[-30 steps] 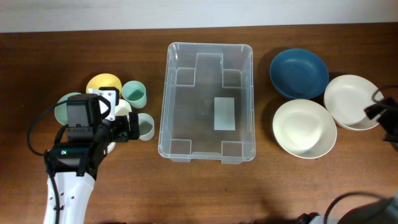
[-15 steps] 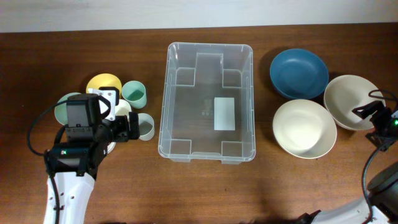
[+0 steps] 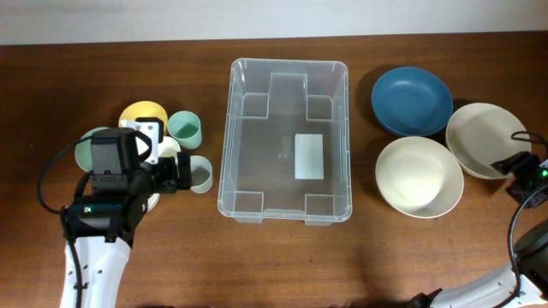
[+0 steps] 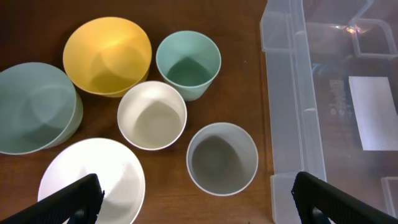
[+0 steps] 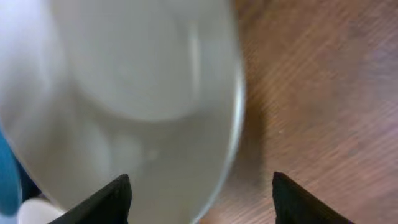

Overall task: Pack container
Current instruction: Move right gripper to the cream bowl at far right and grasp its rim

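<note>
container (image 3: 274, 158): big clear plastic rectangular bin, rounded rim, moulded stepped base, white label on the floor right of centre. Nothing in it. Sits mid-table (image 3: 385, 257), long axis running away from the robot.

left gripper (image 4: 196, 186): jaws as wide as they go, holding nothing. It hovers over the cup cluster left of the bin. In the left wrist view the grey cup (image 4: 222, 158) lies between the fingertips, no contact, with the white cup (image 4: 152, 115), green cup (image 4: 188, 64), yellow bowl (image 4: 107, 56), pale green bowl (image 4: 34, 106) and a white dish (image 4: 93, 180) around it. The bin's left wall is just beside the right-hand finger; the grey cup is near that wall but not touching.

right gripper (image 5: 200, 193): jaws partly open, straddling the rim of the cream bowl (image 3: 481, 139) at its right edge, one finger over the inside and one outside. Gap is visible on both sides in the right wrist view, so no grip shown. The view is blurred and I can't tell if either pad touches.

The bin is well apart from the right gripper, with the white bowl (image 3: 419, 175) and blue bowl (image 3: 412, 100) between them.
</note>
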Robot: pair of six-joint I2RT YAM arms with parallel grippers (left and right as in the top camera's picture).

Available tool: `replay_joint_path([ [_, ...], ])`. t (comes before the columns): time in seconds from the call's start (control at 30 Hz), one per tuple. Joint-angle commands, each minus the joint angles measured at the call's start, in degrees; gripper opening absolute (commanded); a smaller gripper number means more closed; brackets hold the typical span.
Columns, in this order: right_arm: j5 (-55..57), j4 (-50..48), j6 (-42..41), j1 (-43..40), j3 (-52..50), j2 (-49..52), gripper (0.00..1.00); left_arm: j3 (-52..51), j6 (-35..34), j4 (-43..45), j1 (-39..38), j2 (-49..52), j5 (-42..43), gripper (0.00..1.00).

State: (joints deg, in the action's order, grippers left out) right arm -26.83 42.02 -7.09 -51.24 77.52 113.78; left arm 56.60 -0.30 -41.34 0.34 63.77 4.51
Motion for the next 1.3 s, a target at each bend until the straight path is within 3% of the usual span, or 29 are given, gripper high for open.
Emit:
replay_joint_path([
  [0.0, 7.39, -0.46, -2.91, 0.79, 0.5, 0.76, 0.67, 1.29, -0.35, 0.35, -0.2, -0.13, 0.26, 0.99],
  [0.4, 16.2, -5.44, -4.2, 8.28, 0.5, 0.94, 0.67, 1.29, -0.35, 0.35, -0.2, -0.13, 0.26, 1.0],
  [1.1, 22.8, -6.51, -5.68, 8.81, 0.26, 5.64, 0.71, 1.29, -0.35, 0.39, -0.17, -0.13, 0.26, 0.99],
  [1.2, 22.8, -6.51, -5.68, 8.81, 0.26, 5.81, 0.71, 1.29, -0.35, 0.39, -0.2, -0.13, 0.26, 0.99],
  [1.27, 22.51, -6.38, -5.68, 8.81, 0.26, 5.81, 0.64, 1.29, -0.35, 0.39, -0.17, -0.13, 0.26, 0.99],
])
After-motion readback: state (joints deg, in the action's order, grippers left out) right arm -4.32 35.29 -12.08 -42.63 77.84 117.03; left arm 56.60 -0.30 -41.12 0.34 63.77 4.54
